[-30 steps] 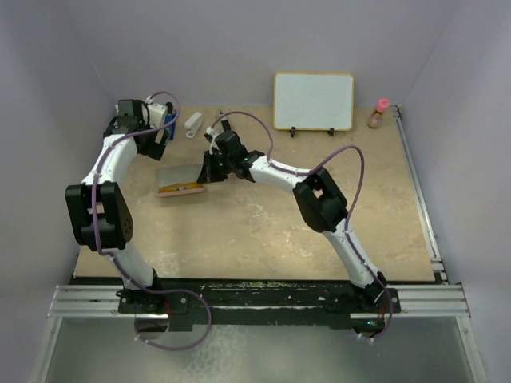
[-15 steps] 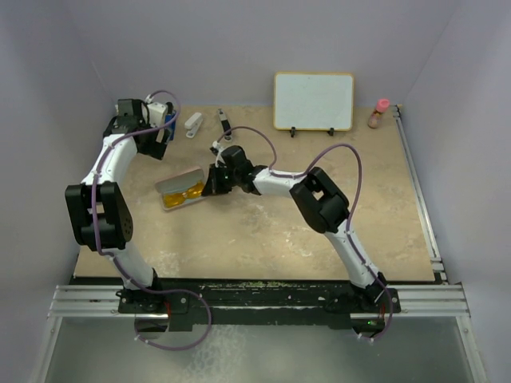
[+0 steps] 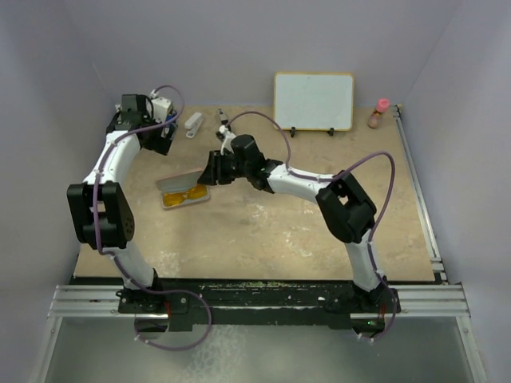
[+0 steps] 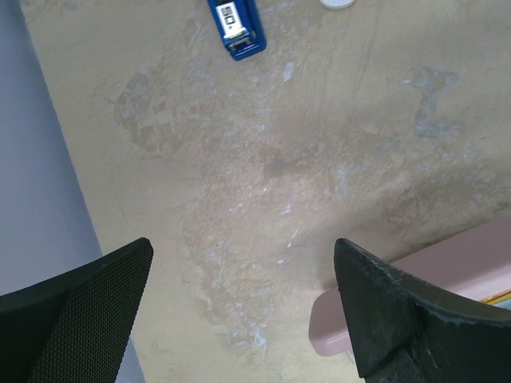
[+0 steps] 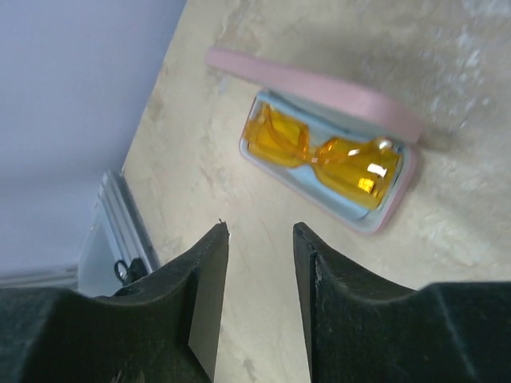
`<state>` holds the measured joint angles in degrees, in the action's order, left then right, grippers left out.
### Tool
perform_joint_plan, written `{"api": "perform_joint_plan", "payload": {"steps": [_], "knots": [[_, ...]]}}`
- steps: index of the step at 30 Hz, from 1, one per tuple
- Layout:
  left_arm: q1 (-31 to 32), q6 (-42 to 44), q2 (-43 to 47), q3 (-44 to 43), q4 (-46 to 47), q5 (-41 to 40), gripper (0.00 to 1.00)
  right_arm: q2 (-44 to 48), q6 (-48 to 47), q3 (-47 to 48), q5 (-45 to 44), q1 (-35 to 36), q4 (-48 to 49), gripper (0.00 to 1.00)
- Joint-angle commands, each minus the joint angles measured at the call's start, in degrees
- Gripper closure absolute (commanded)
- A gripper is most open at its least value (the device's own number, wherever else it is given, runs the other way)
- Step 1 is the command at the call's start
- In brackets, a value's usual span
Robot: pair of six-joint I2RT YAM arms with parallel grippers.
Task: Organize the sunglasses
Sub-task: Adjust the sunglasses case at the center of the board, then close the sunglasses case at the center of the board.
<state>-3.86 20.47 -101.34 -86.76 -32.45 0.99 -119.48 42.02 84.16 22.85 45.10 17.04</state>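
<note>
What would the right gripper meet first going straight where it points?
Likely bare table just short of the open pink case holding the sunglasses; the right gripper angles down there, depth unclear.

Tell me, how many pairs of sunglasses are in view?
1. The sunglasses lie inside the open pink case, on the left part of the table. No other pair shows.

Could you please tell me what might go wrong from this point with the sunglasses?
The pink case lies open and unheld, so a push on its lid by the right gripper could slide it rather than shut it. The sunglasses seem to fill the case; a raised edge might get pinched. The left gripper hangs apart from it.
</note>
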Motion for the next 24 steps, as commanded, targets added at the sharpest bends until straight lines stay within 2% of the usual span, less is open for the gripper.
{"api": "perform_joint_plan", "payload": {"steps": [1, 4, 6, 10, 24], "knots": [[2.0, -1.1, -1.1, -2.5, 0.7, -0.1, 0.02, -3.4, -4.9, 8.8, -6.2, -0.3, -13.2, 0.57], [2.9, -1.1, -2.0, -3.0, 0.6, -0.6, 0.02, -6.7, -8.5, 13.8, -11.6, -0.2, -21.4, 0.57], [3.3, -1.1, -2.6, -3.3, 0.1, -0.7, 0.02, -7.7, -8.8, 14.3, -12.5, -0.1, -22.6, 0.58], [4.2, -1.0, -3.4, -3.4, -0.5, -1.8, 0.02, -8.2, -9.2, 14.2, -13.0, 0.2, -23.5, 0.68], [6.2, -0.7, -4.8, -1.2, 0.2, -4.8, 0.02, -9.9, -9.0, 16.3, -11.3, 1.7, -22.9, 0.63]]}}
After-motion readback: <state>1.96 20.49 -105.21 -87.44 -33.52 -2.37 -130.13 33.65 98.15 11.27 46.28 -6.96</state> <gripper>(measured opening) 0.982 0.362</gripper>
